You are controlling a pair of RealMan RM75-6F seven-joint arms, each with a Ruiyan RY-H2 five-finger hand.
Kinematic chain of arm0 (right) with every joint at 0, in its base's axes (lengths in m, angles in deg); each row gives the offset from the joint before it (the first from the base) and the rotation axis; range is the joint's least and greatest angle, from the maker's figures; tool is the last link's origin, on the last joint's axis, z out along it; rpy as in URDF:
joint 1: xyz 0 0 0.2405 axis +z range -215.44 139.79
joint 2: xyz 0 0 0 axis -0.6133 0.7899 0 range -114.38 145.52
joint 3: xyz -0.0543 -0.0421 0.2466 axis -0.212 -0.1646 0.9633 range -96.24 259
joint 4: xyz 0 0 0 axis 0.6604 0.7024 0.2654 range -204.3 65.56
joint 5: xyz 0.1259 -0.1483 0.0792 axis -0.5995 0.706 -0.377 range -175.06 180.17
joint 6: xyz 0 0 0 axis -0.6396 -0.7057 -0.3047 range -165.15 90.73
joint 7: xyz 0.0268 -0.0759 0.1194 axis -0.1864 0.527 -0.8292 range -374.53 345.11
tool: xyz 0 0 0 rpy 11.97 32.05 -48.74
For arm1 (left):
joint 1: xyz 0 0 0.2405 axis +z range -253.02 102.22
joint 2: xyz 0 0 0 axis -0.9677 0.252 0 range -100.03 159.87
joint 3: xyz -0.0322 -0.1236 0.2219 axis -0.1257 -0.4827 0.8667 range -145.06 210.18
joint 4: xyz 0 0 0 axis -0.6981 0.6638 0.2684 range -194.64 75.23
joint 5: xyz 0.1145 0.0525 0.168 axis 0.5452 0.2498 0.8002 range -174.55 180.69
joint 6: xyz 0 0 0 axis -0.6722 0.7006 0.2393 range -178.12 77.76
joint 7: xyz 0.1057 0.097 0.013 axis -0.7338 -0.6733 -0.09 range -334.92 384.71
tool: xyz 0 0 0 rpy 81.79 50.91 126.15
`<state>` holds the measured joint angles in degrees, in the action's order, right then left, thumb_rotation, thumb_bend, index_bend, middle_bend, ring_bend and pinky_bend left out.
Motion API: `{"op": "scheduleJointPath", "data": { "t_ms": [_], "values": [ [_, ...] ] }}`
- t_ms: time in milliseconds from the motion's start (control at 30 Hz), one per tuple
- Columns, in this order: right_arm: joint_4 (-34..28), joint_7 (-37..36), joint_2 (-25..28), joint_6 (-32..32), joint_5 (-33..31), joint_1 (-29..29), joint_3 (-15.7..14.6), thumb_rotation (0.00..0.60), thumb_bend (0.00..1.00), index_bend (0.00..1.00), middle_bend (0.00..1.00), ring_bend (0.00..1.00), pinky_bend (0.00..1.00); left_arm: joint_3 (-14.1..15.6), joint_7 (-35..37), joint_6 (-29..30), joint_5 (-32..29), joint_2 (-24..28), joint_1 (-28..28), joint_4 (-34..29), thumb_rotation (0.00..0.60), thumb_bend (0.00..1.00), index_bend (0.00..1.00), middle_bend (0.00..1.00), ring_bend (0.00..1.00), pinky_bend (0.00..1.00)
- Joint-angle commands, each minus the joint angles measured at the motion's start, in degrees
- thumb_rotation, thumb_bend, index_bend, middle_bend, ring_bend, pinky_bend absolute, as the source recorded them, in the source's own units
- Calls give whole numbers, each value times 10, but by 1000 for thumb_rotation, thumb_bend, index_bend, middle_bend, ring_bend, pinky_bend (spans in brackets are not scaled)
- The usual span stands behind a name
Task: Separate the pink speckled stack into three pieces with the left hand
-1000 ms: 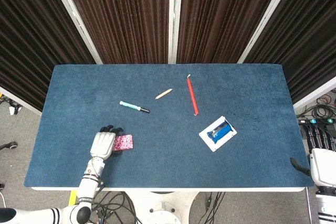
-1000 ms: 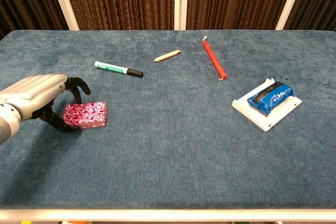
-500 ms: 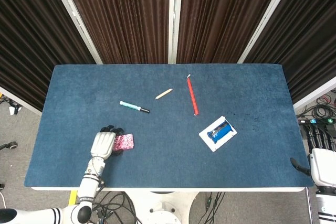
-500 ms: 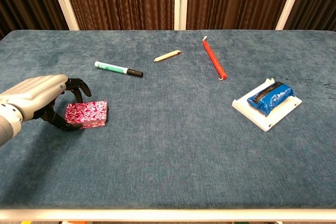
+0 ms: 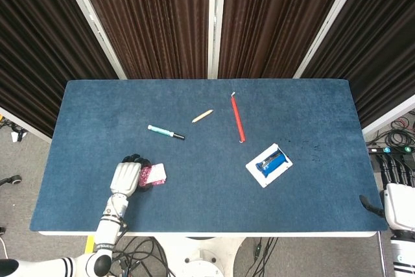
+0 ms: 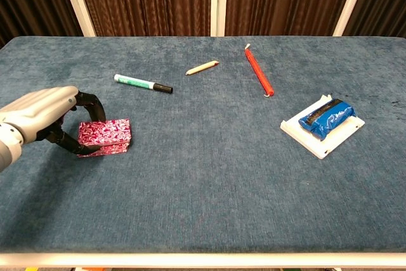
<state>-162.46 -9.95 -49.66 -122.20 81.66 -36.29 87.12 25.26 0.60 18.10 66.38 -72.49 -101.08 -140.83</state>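
The pink speckled stack [image 6: 106, 136] lies flat near the table's front left, its top part lifted slightly, and its pale side shows in the head view [image 5: 156, 173]. My left hand [image 6: 43, 113] grips its left end, black fingers hooked over the top and the thumb underneath; in the head view the left hand [image 5: 127, 177] covers that end. My right hand [image 5: 394, 207] hangs off the table's right edge, only partly in frame, its black fingers in view.
A green-and-white marker [image 6: 143, 84], a wooden pencil [image 6: 202, 66] and a red stick [image 6: 258, 71] lie across the far middle of the blue table [image 6: 209, 182]. At the right, a white tray [image 6: 306, 141] carries a blue packet [image 6: 327, 118].
The left hand's fingers have closed over the stack's left end, and the stack's top part has lifted slightly. The right hand has not moved.
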Motion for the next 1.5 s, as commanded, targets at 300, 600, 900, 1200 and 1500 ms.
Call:
{"op": "scheduleJointPath", "data": {
  "t_ms": [300,600,900,1200,1500],
  "values": [
    [-2,4,0,2,-3,1,0,600,101,0,0,0,0,-1,22,-2,10,3,4,3,600,252,435,435,206,218],
    [0,3,-1,6,-6,2,1,600,101,0,0,0,0,-3,59,-2,22,-3,9,18,600,274,458,455,221,220],
    [-4,8,2,6,-9,2,2,600,101,0,0,0,0,-17,109,10,44,-4,12,37,600,275,463,459,221,220],
    [-11,17,2,3,-7,3,2,600,101,0,0,0,0,-49,183,12,52,-15,6,134,600,275,465,462,221,220],
    [-20,23,3,3,-8,3,1,600,101,0,0,0,0,-65,280,-21,51,-43,-5,273,600,276,466,464,221,220]
  ]
}}
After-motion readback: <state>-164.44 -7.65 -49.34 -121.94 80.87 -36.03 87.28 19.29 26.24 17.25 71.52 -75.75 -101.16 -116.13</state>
